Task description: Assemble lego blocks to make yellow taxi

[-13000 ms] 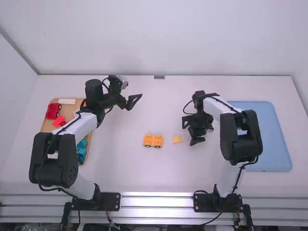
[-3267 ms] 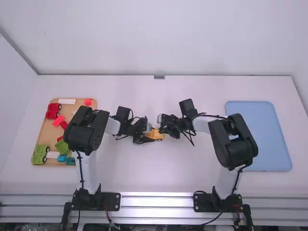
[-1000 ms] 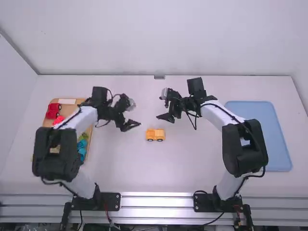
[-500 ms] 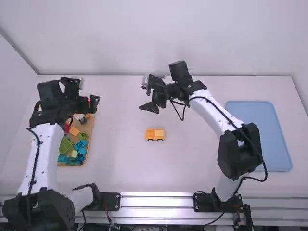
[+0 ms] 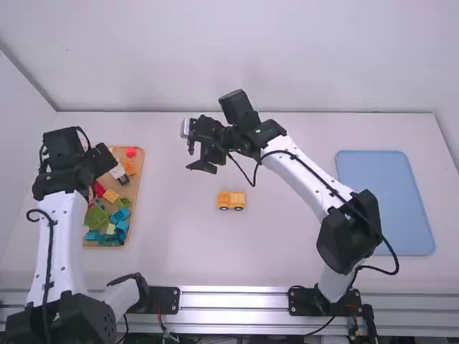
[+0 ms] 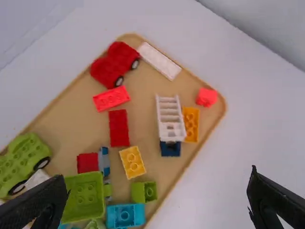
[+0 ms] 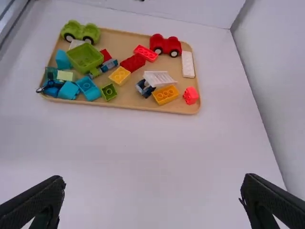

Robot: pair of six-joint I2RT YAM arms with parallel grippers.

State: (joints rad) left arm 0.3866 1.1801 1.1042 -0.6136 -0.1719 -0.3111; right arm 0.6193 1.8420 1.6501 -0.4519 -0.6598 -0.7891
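Yellow block taxi (image 5: 232, 201) is sitting on the white table (image 5: 287, 244), apart from both sets of fingers. Seen from across the room, it is standing closer to the arm bases than the right gripper (image 5: 193, 160), slightly to the right of those fingers, and well off to the right of the left gripper (image 5: 105, 158). Both of its dark wheels on the near side are showing.

The left gripper is hovering over a wooden tray (image 6: 71, 131) of blocks, its fingers standing wide apart, with loose pieces showing between them in its wrist view. A white ladder-like piece (image 5: 119, 172) is lying just to the right of the fingers, and an orange-yellow block (image 5: 129, 166) is resting beside that. Another yellow block (image 5: 110, 195) is lying nearer the arm bases than the fingers, with a green tub-shaped block (image 5: 95, 216) nearer still.

The right gripper is hanging above the table between the tray and its own arm. Its fingers are also spreading wide, white tabletop showing between them. A blue tray (image 5: 387, 208) is lying well to the right of those fingers, near the table's right side.
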